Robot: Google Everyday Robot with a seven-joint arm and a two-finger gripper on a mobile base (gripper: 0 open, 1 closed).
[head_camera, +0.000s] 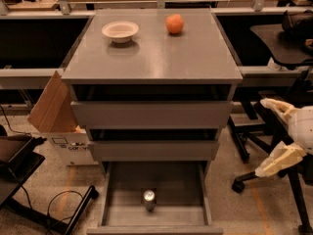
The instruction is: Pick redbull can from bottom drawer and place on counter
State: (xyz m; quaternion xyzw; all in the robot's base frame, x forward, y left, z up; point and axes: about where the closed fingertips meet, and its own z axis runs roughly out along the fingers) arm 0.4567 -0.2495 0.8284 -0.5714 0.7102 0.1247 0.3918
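The redbull can [149, 199] stands upright in the open bottom drawer [113, 199], near its front middle, shiny round top facing up. The counter [161, 58] is the flat grey top of the cabinet. My gripper [262, 138] is at the far right edge of the camera view, to the right of the cabinet at about the height of the middle drawer. Its two pale fingers [277, 107] are spread wide apart and hold nothing. It is well away from the can.
A white bowl [120, 31] and an orange fruit [174, 24] sit on the back of the counter. A cardboard box [54, 112] stands left of the cabinet. An office chair [281, 38] and its wheeled base [239, 182] are at the right, behind the gripper.
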